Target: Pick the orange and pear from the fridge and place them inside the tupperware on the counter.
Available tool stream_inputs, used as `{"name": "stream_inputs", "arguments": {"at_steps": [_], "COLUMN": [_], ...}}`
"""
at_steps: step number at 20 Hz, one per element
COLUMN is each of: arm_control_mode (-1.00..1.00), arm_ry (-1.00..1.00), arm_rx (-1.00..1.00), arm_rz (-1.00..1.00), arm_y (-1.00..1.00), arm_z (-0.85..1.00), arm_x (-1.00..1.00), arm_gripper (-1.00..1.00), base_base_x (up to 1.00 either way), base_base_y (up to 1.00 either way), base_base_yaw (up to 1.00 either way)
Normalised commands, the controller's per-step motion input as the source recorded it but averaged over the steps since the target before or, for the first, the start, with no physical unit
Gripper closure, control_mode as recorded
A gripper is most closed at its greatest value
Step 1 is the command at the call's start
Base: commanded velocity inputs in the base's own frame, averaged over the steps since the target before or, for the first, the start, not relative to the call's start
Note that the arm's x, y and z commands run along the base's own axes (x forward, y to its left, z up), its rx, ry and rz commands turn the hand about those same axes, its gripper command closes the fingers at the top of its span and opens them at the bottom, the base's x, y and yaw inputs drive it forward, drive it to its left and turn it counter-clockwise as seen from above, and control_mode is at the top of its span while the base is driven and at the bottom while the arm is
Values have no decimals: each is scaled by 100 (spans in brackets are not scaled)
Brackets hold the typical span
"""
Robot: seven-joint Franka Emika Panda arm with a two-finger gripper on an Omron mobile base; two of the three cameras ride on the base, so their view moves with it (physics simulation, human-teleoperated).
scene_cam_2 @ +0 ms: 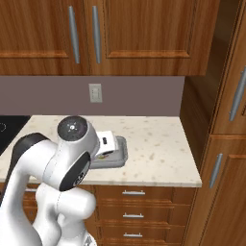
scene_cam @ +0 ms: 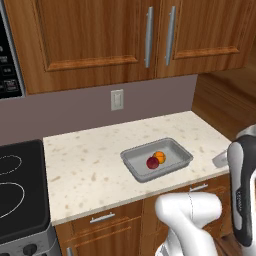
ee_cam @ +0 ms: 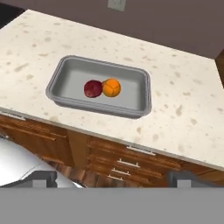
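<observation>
Hand point(ee_cam: 112, 178) seemingly open, above speckled counter point(ee_cam: 183, 109) beneath wooden cabinets point(scene_cam: 100, 35).

You have the tupperware point(scene_cam: 172, 150) sitting on the counter point(scene_cam: 90, 165), toward its front edge, right of the stovetop point(scene_cam: 20, 185). Inside it the pear point(scene_cam: 152, 162) and the orange point(scene_cam: 159, 157) lie touching, the pear on the stove side. Behind, a wall outlet point(scene_cam: 116, 99) sits under the upper cabinets point(scene_cam: 100, 35); drawers point(ee_cam: 127, 159) run below.
</observation>
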Motion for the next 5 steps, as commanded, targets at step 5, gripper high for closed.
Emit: {"name": "stream_inputs", "arguments": {"at_steps": [5], "arm_control_mode": [-100], "arm_ry": [-13], "arm_rx": [0], "arm_rz": [0], "arm_y": [0], "arm_z": [15], "arm_x": [-27], "arm_gripper": [-100], "base_base_x": [0], "base_base_y": [0], "base_base_yaw": [0]}}
